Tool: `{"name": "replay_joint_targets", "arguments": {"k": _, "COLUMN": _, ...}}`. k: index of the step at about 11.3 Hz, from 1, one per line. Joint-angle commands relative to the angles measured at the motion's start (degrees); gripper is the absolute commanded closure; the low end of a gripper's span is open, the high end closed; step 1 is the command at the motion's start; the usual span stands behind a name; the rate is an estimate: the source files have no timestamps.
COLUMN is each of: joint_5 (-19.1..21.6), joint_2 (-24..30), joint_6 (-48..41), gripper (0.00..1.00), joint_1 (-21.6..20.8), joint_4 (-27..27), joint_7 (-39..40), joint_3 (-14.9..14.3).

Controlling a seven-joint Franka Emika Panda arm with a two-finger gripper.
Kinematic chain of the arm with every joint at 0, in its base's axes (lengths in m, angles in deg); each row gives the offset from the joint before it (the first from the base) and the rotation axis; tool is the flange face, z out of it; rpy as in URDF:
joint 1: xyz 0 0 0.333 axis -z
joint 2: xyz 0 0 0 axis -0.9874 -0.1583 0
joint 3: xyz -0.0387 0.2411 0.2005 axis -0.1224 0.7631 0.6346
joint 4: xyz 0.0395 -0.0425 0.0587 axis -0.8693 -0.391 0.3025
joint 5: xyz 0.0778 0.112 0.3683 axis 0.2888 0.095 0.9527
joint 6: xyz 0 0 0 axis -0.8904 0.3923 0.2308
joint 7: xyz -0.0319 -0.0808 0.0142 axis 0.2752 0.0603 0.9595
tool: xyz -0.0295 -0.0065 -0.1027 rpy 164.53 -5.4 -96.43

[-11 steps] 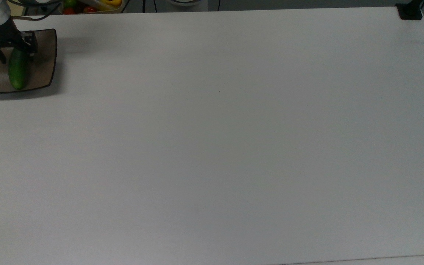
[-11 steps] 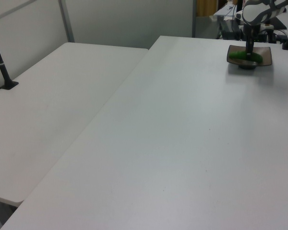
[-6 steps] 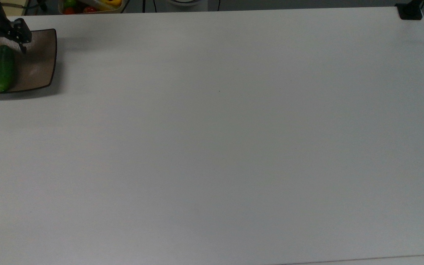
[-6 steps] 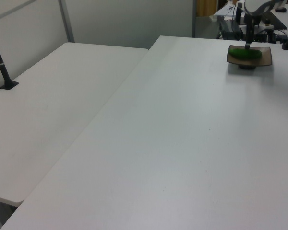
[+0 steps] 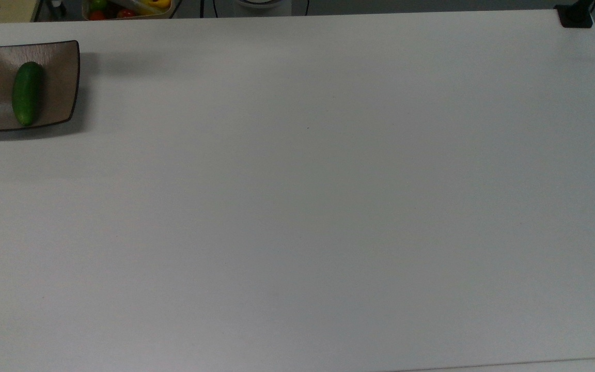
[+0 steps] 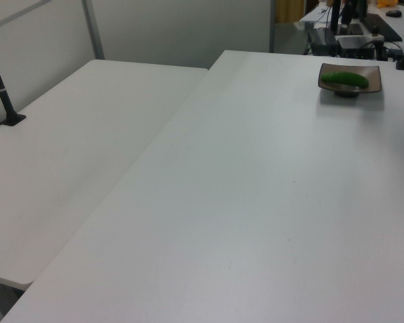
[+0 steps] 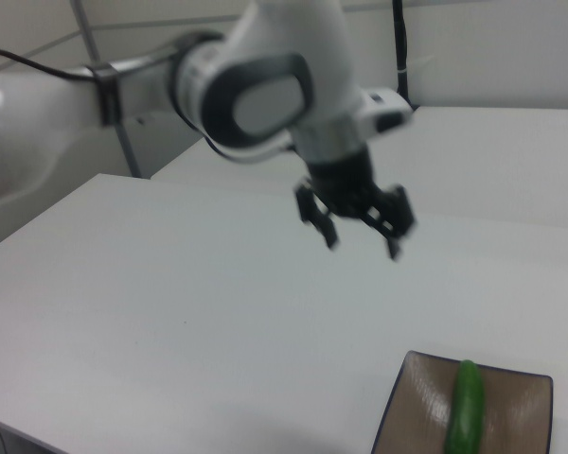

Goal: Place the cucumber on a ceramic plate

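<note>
Arm: white, reaching in from the right view's left, forearm near level, wrist bent downward. Claw hanging fingers-down, well above the table, holding nothing. Fingers spread wide, tips apart. Position: above and toward 10 o'clock from the ceramic plate in the right view, well apart from it.

Cucumber: lying flat in the dished centre of the ceramic plate, touching nothing else. Top view: long axis running 12 to 6 o'clock, tilted slightly, upper end leaning a touch toward 1 o'clock; both rounded ends inside the rim. Body about on the plate's middle. Right view: cucumber likewise near upright in the frame, far end at 12 o'clock, near end at about 7 o'clock. Left view: cucumber seen almost side-on, long axis running 9 to 3 o'clock across the ceramic plate.

Plate: square, brown, dark rim, corners upturned. Sitting at the far 10 o'clock corner of the table in the top view, close to the table's edge; far end of the table in the left view, toward 1 o'clock.

Behind the table edge at 12 o'clock in the top view: a container of coloured produce, red, green and yellow.
</note>
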Motion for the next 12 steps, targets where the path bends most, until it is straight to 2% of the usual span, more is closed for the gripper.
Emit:
{"name": "replay_joint_targets", "arguments": {"k": 1, "joint_5": 0.61, "joint_2": 4.63, "joint_6": -6.49, "gripper": 0.00, "joint_1": -7.01, "joint_4": 1.72, "joint_7": -16.30, "joint_3": -0.04}}
{"name": "replay_joint_targets", "arguments": {"k": 4, "joint_5": 1.14, "joint_2": 6.92, "joint_6": -13.43, "gripper": 0.00, "joint_1": -14.39, "joint_4": 2.60, "joint_7": -24.14, "joint_3": 0.74}}
{"name": "replay_joint_targets", "arguments": {"k": 6, "joint_5": 1.41, "joint_2": 7.10, "joint_6": -14.41, "gripper": 0.00, "joint_1": -14.94, "joint_4": 2.34, "joint_7": -28.80, "joint_3": 6.17}}
{"name": "replay_joint_targets", "arguments": {"k": 9, "joint_5": 1.41, "joint_2": 6.75, "joint_6": -14.24, "gripper": 0.00, "joint_1": -15.47, "joint_4": 1.82, "joint_7": -30.50, "joint_3": 11.90}}
{"name": "replay_joint_targets", "arguments": {"k": 10, "joint_5": 1.41, "joint_2": 6.58, "joint_6": -13.71, "gripper": 0.00, "joint_1": -15.47, "joint_4": 1.12, "joint_7": -30.50, "joint_3": 13.04}}
{"name": "replay_joint_targets", "arguments": {"k": 12, "joint_5": 1.49, "joint_2": 6.23, "joint_6": -13.18, "gripper": 0.00, "joint_1": -16.08, "joint_4": 0.59, "joint_7": -29.36, "joint_3": 13.14}}
